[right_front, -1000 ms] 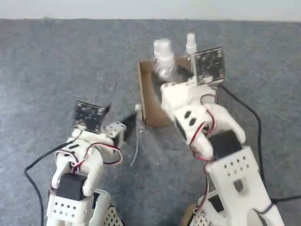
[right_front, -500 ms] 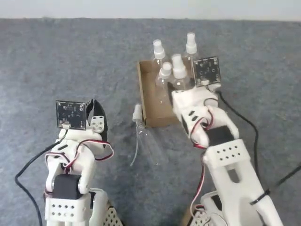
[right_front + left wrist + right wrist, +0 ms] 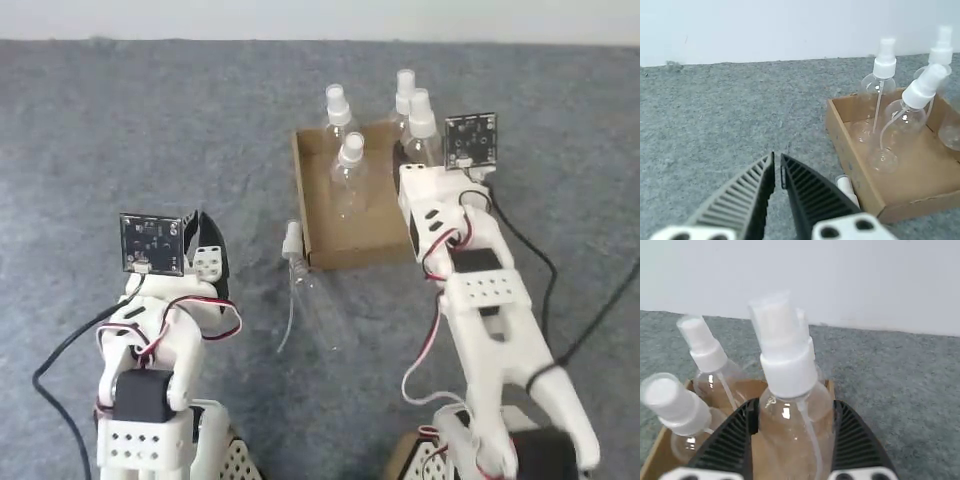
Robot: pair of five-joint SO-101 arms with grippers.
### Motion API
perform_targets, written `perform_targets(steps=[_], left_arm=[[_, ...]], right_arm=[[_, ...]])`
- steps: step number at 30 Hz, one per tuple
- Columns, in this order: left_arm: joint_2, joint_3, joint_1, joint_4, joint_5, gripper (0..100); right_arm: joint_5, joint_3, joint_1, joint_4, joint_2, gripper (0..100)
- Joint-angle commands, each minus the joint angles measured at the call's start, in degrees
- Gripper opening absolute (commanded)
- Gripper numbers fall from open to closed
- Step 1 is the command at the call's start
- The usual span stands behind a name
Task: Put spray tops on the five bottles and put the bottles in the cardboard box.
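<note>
You had both arms on gray carpet point(image 3: 150, 120). The cardboard box point(image 3: 308, 215) held upright capped bottles point(image 3: 350, 165); the far right bottle point(image 3: 404, 90) was hidden at its base. The right gripper point(image 3: 795, 407) was clamped on the held bottle point(image 3: 420, 130) over the box's right side. 1 fallen bottle point(image 3: 318, 305) lay just beside the box's near left corner. The left gripper point(image 3: 777, 162) was closed to a thin gap, empty.

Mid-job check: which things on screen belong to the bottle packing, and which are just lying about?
Job: brown cardboard box; three upright clear plastic bottles with white spray tops in it; fourth bottle in the right gripper; fifth bottle lying beside the box; left gripper, shut, empty.
Not the job: grey carpet; white wall.
</note>
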Motion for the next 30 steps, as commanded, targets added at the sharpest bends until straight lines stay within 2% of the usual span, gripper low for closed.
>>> perform_targets(steps=[1,6,21,30], left_arm=[[-0.62,-0.48,-0.18,-1.85,0.97,1],[-0.62,-0.48,-0.18,-1.85,0.97,1],[-0.44,-0.48,-0.18,-1.85,0.97,1],[-0.44,-0.48,-0.18,-1.85,0.97,1]], right_arm=[[-0.97,-0.62,0.31,-6.20,3.82,0.6],[-0.97,-0.62,0.31,-13.05,9.36,0.6],[-1.05,-0.62,0.31,-24.22,19.56,0.6],[-1.05,-0.53,0.31,-25.10,20.79,0.6]])
